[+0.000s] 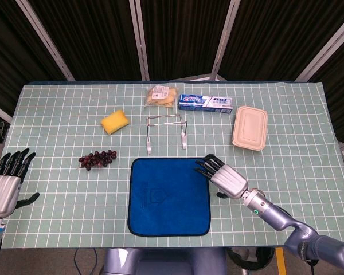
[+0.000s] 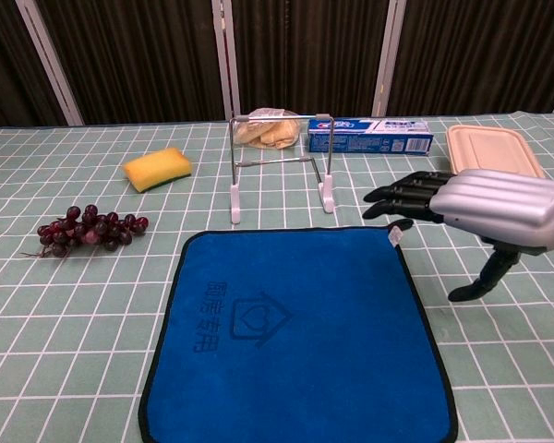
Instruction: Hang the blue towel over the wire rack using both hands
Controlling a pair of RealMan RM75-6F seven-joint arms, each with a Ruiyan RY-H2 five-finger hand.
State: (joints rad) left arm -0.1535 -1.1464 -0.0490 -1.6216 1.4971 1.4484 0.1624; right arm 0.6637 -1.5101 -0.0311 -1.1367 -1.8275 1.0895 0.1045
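Observation:
The blue towel (image 1: 169, 196) (image 2: 295, 332) lies flat near the table's front edge, its black loop at the far right corner. Just behind it stands the small wire rack (image 1: 166, 132) (image 2: 281, 166), bare. My right hand (image 1: 223, 177) (image 2: 480, 210) hovers open over the towel's right far corner, fingers stretched toward the loop and holding nothing. My left hand (image 1: 6, 183) stays open at the table's left front edge, far from the towel; the chest view does not show it.
A yellow sponge (image 1: 114, 122) and a bunch of grapes (image 1: 97, 159) lie left of the rack. Behind the rack are a bagged snack (image 1: 162, 96) and a toothpaste box (image 1: 206, 103). A beige lidded container (image 1: 250, 127) sits at the right.

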